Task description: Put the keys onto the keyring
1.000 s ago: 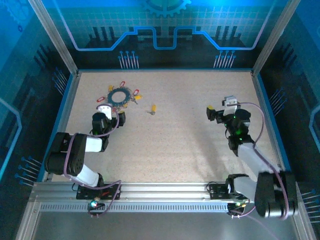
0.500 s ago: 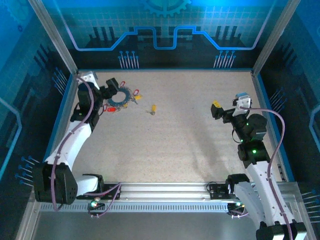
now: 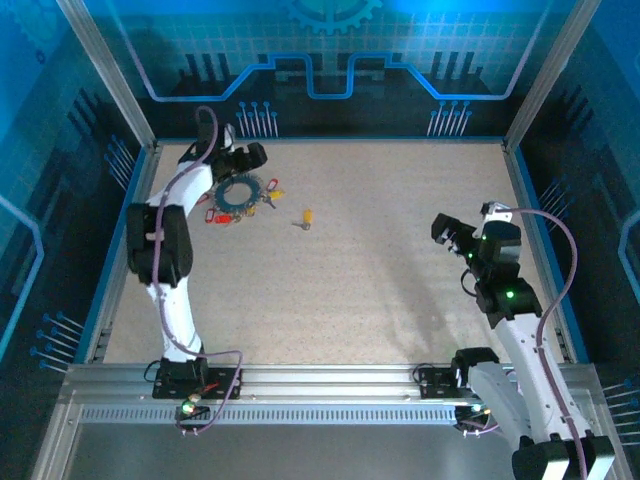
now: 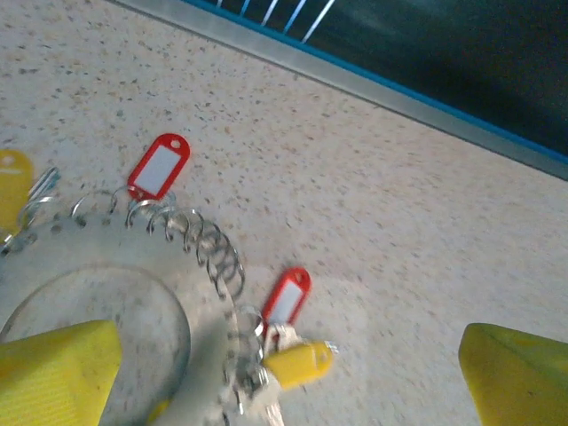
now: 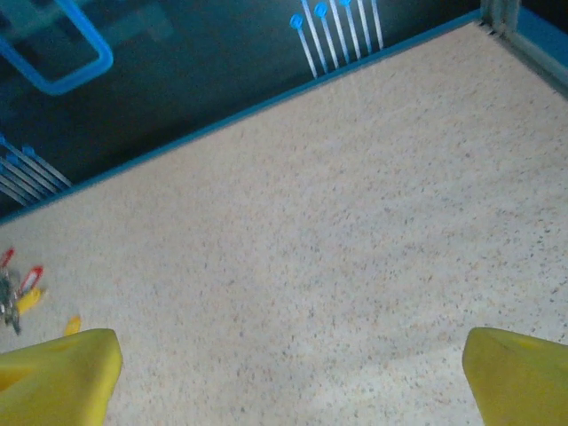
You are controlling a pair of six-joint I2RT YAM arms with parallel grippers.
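Note:
The keyring [image 3: 240,192] lies flat at the table's far left, a dark ring with small wire loops along its rim. Keys with red [image 3: 213,213] and yellow [image 3: 276,194] heads hang around it. One yellow-headed key [image 3: 307,217] lies alone to its right. My left gripper [image 3: 246,157] hovers open just behind the ring. In the left wrist view the keyring [image 4: 115,248] shows at lower left with red keys [image 4: 158,166] [image 4: 286,295] and a yellow key [image 4: 297,364], and the left gripper [image 4: 288,382] holds nothing. My right gripper [image 3: 446,231] is open over bare table on the right.
A blue-edged metal rail [image 4: 373,84] runs close behind the keyring. In the right wrist view the right gripper [image 5: 288,382] spans speckled table, with the key cluster [image 5: 19,288] far off at the left edge. The right wall [image 3: 530,200] stands beside the right arm.
The left arm has swung from the near side of the keyring to just behind it. The right gripper has drifted right and slightly nearer. Keys and ring have not moved.

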